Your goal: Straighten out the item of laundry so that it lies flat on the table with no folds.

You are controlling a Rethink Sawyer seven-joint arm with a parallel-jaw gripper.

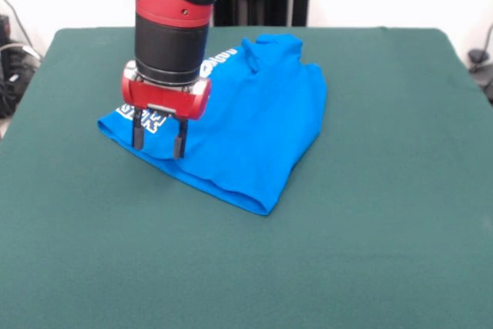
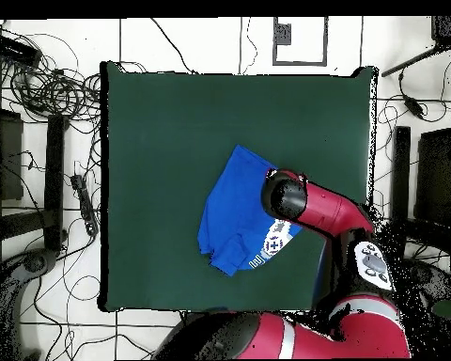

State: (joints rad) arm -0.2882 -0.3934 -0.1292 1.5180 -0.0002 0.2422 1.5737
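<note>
**Desk:** Front view first: what is the arm doing over the green table (image 1: 370,252)?

**Caption writer:** The red and black arm hangs straight down with its gripper (image 1: 159,138) at the left edge of the blue T-shirt (image 1: 254,136). Its two dark fingers (image 1: 138,132) point downward, set wide apart with nothing between them. Their tips reach the shirt's left corner; whether they touch the cloth cannot be told.

**Desk:** And where does the shirt lie?

**Caption writer:** Left of the table's middle and towards the far side in the front view. It is folded over on itself: plain blue cloth covers most of it, with only a strip of white lettering (image 1: 223,58) showing beside the arm. The far end is bunched into a raised lump, and the near end tapers to a doubled edge. The overhead view shows the same, with a band of white print at one end, partly under the arm.

**Desk:** Which step is this?

**Caption writer:** It reads as the approach to a grasp at the folded corner. The flattening itself is not done.

**Desk:** What does the next move call for?

**Caption writer:** Probably a pinch of the top layer alone, then a pull outward to the left to open the fold. Catching both layers would likely drag the whole shirt instead.
</note>
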